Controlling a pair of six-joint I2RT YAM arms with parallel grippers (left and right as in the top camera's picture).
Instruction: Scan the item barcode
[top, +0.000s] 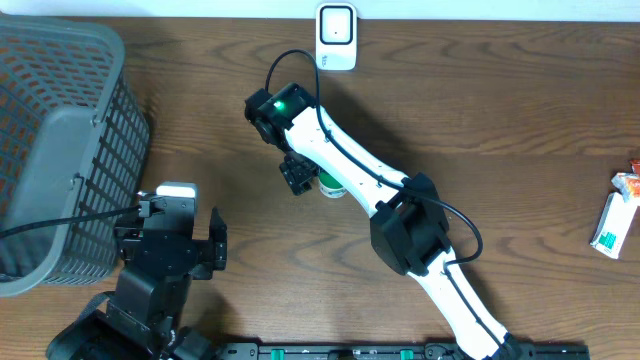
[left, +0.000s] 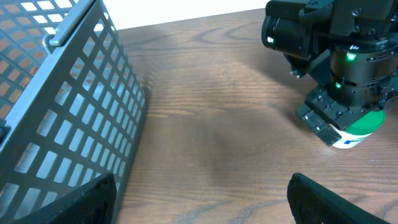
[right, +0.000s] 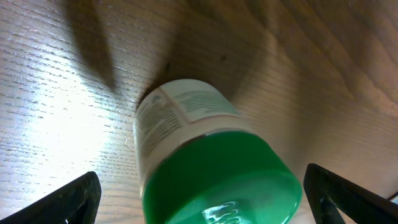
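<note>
The item is a white jar with a green lid (top: 331, 187), standing upright on the wooden table near the middle. My right gripper (top: 316, 180) hangs over it, open. In the right wrist view the lid (right: 217, 177) fills the space between the two black fingertips (right: 68, 199), with a gap on each side, and the printed label (right: 180, 109) faces the camera. The left wrist view shows the jar (left: 359, 129) beneath the right gripper's finger (left: 320, 118). My left gripper (top: 172, 228) (left: 199, 199) stays open and holds nothing at the front left. No barcode is legible.
A grey mesh basket (top: 60, 150) (left: 62, 99) stands at the left, close to my left gripper. A white scanner-like device (top: 336, 37) sits at the table's back edge. A white and green box (top: 613, 226) and an orange packet (top: 628, 182) lie at the far right.
</note>
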